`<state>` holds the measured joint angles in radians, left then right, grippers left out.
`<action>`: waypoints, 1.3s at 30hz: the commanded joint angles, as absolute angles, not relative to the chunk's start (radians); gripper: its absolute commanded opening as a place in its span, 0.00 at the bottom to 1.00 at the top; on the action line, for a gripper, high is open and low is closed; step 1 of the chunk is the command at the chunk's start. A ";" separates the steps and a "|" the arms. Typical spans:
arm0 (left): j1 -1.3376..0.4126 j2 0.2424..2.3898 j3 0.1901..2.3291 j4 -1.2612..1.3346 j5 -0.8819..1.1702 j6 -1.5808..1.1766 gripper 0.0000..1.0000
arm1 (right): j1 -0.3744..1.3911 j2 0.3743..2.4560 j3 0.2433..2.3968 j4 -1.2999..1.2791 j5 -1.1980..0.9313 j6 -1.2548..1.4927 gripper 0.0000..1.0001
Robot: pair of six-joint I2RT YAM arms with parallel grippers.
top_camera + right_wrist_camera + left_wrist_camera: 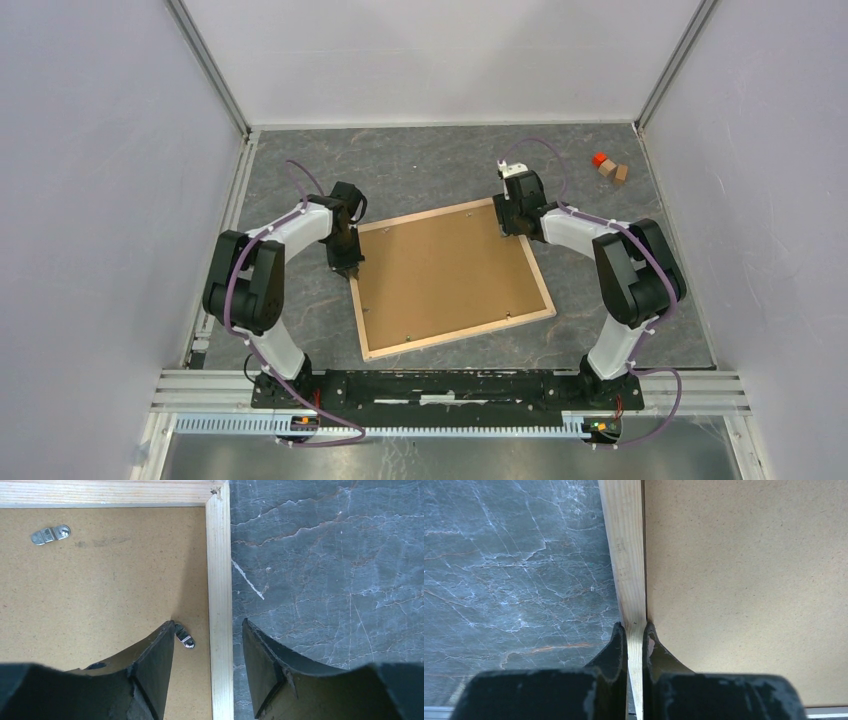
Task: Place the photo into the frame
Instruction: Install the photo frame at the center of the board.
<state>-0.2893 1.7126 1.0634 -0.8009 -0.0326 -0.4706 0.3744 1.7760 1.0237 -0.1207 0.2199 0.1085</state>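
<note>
- Overhead, frame [460, 334] lies back-up on table [420, 170], board [445, 270] seated in it; photo unseen, perhaps askew underneath.
- Left wrist: left gripper [636, 630] is clamped on the frame's left side; lifting alone could twist it.
- Right wrist: right gripper [208, 625] stands apart astride the right side, clip [184, 636] beside its inner finger [155, 660]; closing could snag it.

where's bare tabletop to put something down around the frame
Bare stone lies between the frame and the back wall, and between it and the arm bases. Crowded: left pincer and right pincer work its sides; small blocks sit far right.
</note>
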 commanded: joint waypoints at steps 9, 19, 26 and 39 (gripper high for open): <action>-0.291 1.766 1.060 -0.729 -0.039 -0.440 0.02 | 0.369 1.773 0.990 -0.154 0.296 0.109 0.31; -0.290 1.774 1.062 -0.725 -0.015 -0.442 0.02 | 0.369 1.788 0.990 -0.154 0.248 0.128 0.19; -0.290 1.776 1.062 -0.726 -0.012 -0.440 0.02 | 0.345 1.806 0.975 -0.144 0.150 0.188 0.36; -0.289 1.772 1.060 -0.725 -0.013 -0.440 0.02 | 0.344 1.757 0.933 -0.150 0.164 0.160 0.27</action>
<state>-0.2871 1.7248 1.0756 -0.8139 -0.0223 -0.4706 0.3428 1.7596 0.9737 -0.0612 0.1833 0.1677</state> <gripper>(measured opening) 0.079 0.307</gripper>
